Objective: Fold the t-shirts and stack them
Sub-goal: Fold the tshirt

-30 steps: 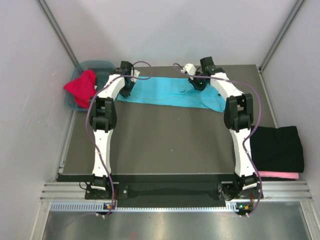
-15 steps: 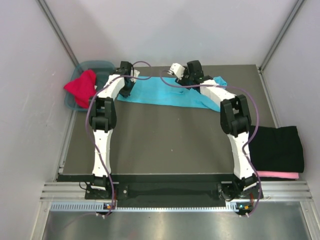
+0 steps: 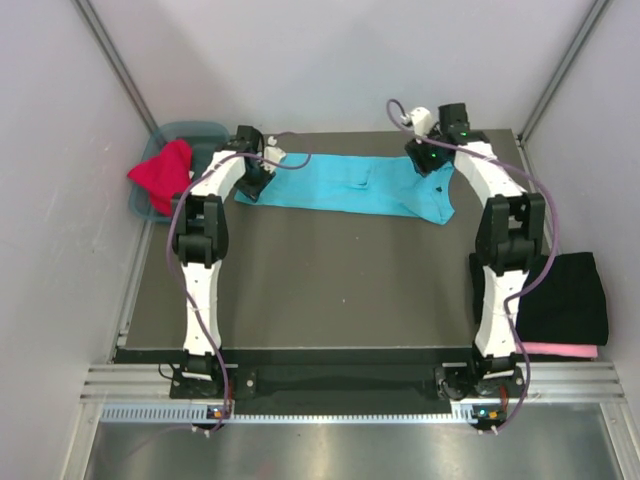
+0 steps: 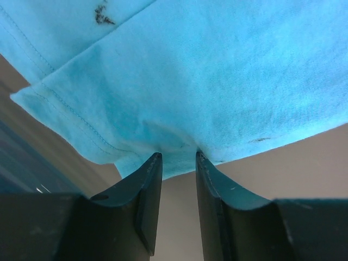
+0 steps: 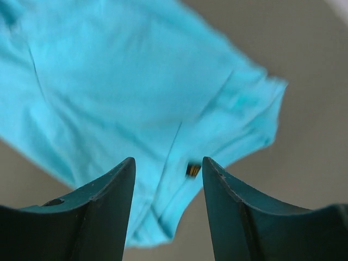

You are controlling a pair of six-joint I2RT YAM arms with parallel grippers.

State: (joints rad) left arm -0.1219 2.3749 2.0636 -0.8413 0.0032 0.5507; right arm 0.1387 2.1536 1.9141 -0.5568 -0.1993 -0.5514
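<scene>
The cyan cotton t-shirt [image 3: 350, 187] lies spread along the far edge of the table [image 3: 330, 290], the left tool [image 4: 178, 157] part open at its left hem, the right tool [image 5: 168, 161] wide above its right end.

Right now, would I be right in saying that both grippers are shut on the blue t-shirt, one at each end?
No: neither gripper is shut on the blue t-shirt. The right gripper hangs open above its end of the shirt, as the right wrist view shows.
</scene>
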